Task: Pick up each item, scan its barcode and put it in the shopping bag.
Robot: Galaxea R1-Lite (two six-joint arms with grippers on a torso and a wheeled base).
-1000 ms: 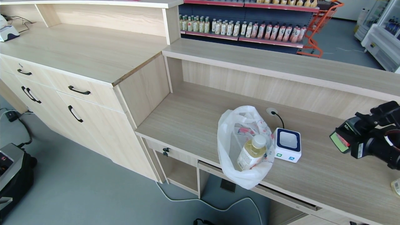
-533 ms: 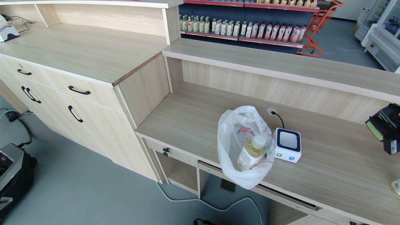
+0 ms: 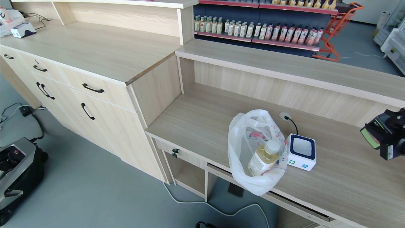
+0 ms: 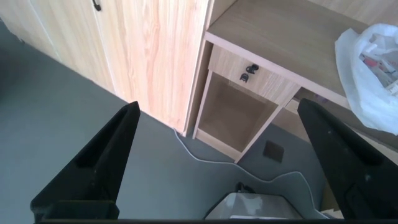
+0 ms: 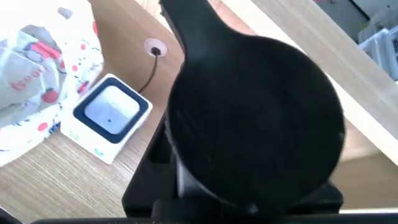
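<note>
A white plastic shopping bag (image 3: 253, 177) stands open at the front edge of the low wooden counter (image 3: 202, 126). Inside it leans a bottle of yellow drink (image 3: 264, 154) with a white cap. Right beside the bag sits the white and blue barcode scanner (image 3: 301, 151), its cable running to a hole in the counter. The scanner (image 5: 112, 115) and the bag (image 5: 37, 81) also appear in the right wrist view behind a big black round part. My right arm's end (image 3: 383, 137) hovers above the counter at the far right. My left gripper (image 4: 217, 174) hangs open over the floor, left of the bag (image 4: 370, 68).
A higher counter (image 3: 95, 50) with drawers runs to the left, and a raised ledge (image 3: 284, 66) backs the low one. Under the low counter is an open compartment (image 4: 239, 115) with cables on the floor. Shelves of bottles (image 3: 256, 30) stand behind.
The head camera has shifted, so the whole scene sits further right. My right arm has drawn back toward the right edge, away from the scanner. Bag, bottle and scanner stay put.
</note>
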